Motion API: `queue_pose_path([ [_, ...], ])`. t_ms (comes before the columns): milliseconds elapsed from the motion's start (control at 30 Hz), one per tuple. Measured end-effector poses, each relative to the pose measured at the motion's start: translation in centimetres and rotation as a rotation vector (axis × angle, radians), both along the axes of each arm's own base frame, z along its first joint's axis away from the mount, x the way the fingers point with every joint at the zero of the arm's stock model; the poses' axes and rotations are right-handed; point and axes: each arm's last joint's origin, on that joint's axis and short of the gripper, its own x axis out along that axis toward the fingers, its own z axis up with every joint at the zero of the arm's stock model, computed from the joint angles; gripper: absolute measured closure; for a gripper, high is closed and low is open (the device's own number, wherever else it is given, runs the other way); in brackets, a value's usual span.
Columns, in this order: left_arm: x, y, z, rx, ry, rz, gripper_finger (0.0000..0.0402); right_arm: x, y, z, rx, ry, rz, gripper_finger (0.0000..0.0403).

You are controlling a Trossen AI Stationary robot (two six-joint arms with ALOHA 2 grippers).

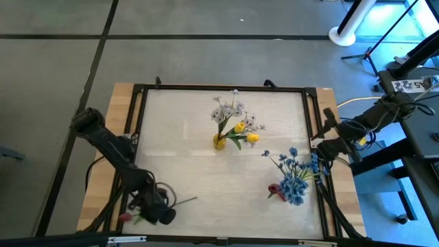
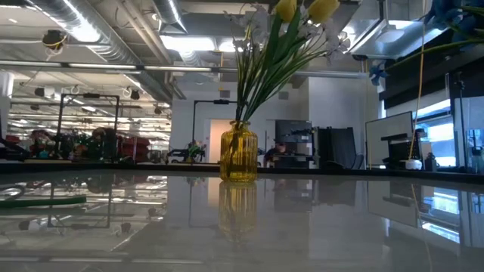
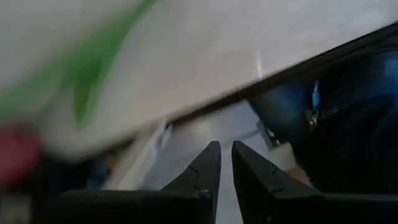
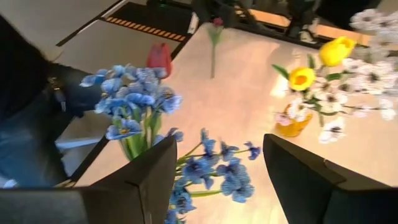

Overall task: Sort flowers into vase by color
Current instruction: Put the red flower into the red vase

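Yellow and white flowers (image 1: 236, 123) upright in amber vase (image 1: 219, 142) | blue flowers (image 1: 296, 180) beside

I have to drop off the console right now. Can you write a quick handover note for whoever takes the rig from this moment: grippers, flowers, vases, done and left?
Left gripper: at the near left corner of the table, fingers nearly closed and empty; the red-pink flower lies right beside it, stem pointing toward the middle.
Right gripper: open, empty, at the right edge above the blue flowers.
Yellow vase, centre: holds the yellow flowers and white flowers.
Near right: blue flowers, with a red flower among them.
Left: pick up the red-pink flower and place it.
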Motion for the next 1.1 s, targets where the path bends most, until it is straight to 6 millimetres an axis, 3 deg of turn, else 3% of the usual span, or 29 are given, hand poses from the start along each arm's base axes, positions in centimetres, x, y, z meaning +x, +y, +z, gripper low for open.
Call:
queue_pose_path([
  [167,-1.8,-1.4,0.1,-0.069,0.293,0.147,0.0334,0.0,-0.1,0.0,-0.016,-0.009,-0.030,0.0164],
  [267,-2.6,-2.0,0.1,-0.051,0.343,0.227,0.0308,0.0,-0.1,0.0,-0.016,-0.009,-0.030,0.0164],
  [433,-2.7,-1.8,-0.1,-0.028,0.336,0.205,0.0273,0.0,-0.1,0.0,-0.019,-0.010,-0.029,0.0164],
  [767,-4.0,-1.2,-0.7,-0.002,0.361,-0.152,0.0246,0.0,-0.1,0.0,-0.013,-0.008,-0.043,0.0164],
  [1100,-3.6,-1.4,-4.7,0.070,0.345,-0.397,0.0246,-0.1,-0.2,0.0,0.022,0.002,-0.065,0.0164],
])
